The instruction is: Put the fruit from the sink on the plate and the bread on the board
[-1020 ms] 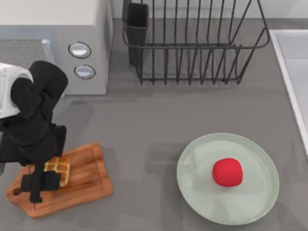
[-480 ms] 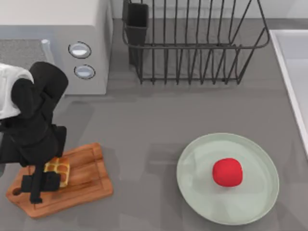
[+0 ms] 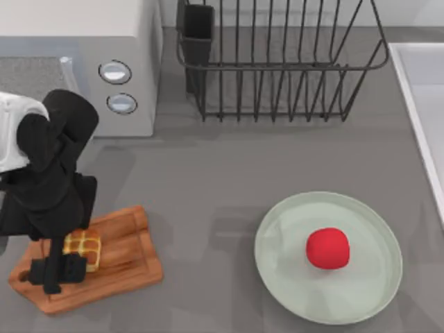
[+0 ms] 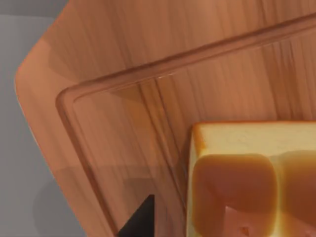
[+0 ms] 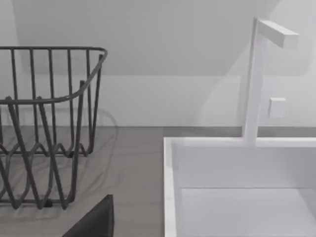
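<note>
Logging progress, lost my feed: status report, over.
Left gripper low over the board, by the bread lying on it. Fruit on the plate. Nothing in the way.

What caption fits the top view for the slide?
Left gripper over the bread on the board; fruit sits on the plate.

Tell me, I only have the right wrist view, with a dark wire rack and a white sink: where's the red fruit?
Observer: In the top view, the small round red fruit sits on the round mint-green plate.
Operator: Bread?
Observer: The square golden-brown loaf is over the brown wooden cutting board, at the top view's left; I can't tell if it's set down.
Operator: Left arm?
Observer: The left gripper is low over the board, right beside the loaf.
</note>
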`<state>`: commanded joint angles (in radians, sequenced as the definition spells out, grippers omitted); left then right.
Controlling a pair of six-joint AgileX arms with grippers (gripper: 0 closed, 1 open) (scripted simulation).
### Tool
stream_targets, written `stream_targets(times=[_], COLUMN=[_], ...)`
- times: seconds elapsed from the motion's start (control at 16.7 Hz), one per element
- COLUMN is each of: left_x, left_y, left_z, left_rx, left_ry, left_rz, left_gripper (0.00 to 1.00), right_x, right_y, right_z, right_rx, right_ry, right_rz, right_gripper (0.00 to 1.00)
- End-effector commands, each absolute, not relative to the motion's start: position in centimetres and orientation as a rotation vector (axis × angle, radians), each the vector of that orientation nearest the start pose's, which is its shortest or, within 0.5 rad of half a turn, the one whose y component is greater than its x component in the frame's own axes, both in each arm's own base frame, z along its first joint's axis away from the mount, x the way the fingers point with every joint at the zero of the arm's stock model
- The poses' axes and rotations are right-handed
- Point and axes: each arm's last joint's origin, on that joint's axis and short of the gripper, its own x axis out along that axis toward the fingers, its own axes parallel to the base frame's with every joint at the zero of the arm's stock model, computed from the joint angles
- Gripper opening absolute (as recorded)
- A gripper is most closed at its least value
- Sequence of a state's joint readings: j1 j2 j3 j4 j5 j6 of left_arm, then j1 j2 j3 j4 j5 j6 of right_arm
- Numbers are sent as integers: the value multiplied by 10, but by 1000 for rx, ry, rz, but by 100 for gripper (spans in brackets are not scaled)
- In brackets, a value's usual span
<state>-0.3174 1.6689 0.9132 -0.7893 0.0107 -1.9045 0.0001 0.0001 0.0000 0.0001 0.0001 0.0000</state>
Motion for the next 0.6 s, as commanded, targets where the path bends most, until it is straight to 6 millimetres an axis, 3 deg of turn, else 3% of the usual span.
stream_targets(times=[0.6], left_x=[260], left_y=[-85], left_z=[139], left_rx=[-1247], left_ry=[1198], left_rz=[1198], left_gripper=[100], right_x=[106], right_y=[-1], right_z=[160], right_rx=[0], right_ry=[0], right_rz=[0], right_gripper=[100])
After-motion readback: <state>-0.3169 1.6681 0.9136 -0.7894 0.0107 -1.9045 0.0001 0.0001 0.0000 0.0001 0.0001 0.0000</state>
